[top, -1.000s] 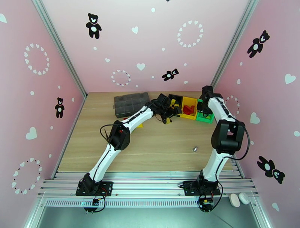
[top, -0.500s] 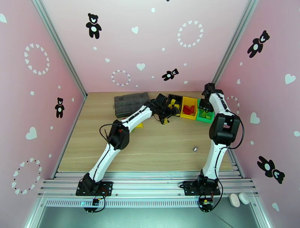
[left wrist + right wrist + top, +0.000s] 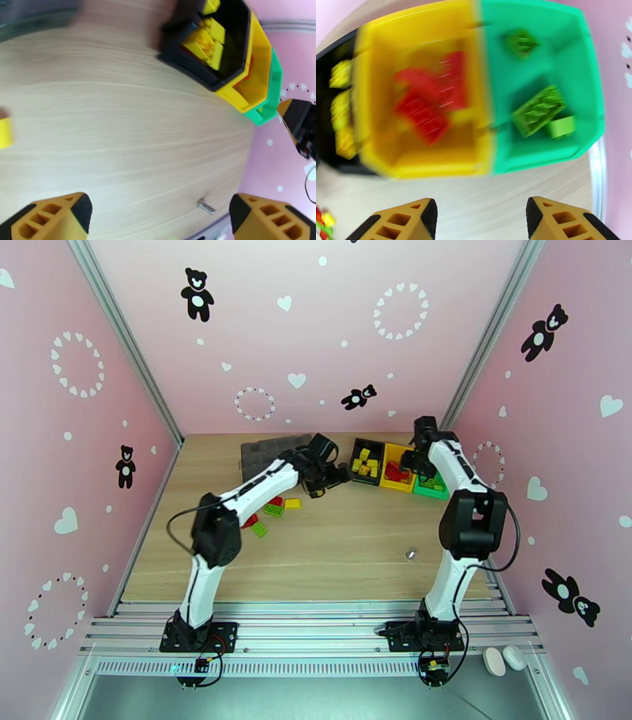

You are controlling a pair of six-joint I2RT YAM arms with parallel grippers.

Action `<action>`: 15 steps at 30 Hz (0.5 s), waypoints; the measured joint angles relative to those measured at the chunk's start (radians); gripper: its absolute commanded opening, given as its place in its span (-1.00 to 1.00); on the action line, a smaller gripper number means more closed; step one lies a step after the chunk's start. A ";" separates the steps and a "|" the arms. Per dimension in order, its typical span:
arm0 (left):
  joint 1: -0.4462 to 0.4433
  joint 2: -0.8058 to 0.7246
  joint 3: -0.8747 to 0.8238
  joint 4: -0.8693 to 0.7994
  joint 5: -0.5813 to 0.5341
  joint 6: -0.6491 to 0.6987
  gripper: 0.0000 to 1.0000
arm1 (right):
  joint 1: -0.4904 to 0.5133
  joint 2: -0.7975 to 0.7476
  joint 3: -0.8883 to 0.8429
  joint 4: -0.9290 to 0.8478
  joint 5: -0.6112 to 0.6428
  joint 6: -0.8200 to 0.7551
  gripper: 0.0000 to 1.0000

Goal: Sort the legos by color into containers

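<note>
Top external first: wooden surface (image 3: 355, 540); containers (image 3: 434, 167) just ahead of right pincer (image 3: 481, 213), jaws apart, empty. Left pincer (image 3: 158, 209) spread wide, empty too. Yellow, red, green legos (image 3: 539, 110) already binned separately; judged well along, with loose legos (image 3: 272, 508) to collect behind left pincer, beside its arm.

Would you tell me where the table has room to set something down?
The table is bare along its near edge and between the loose bricks and a metal piece. The back is crowded: grey box and bins.
</note>
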 measured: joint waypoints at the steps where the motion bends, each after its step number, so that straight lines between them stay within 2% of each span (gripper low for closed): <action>1: 0.003 -0.044 -0.058 0.005 -0.026 -0.003 0.95 | 0.029 -0.023 -0.018 0.008 -0.008 0.000 0.30; 8: 0.071 -0.287 -0.437 0.038 -0.137 -0.063 0.97 | 0.257 -0.082 -0.092 0.048 -0.097 0.001 0.29; 15: 0.201 -0.526 -0.731 0.055 -0.173 -0.122 0.97 | 0.588 -0.019 -0.071 0.073 -0.195 -0.001 0.29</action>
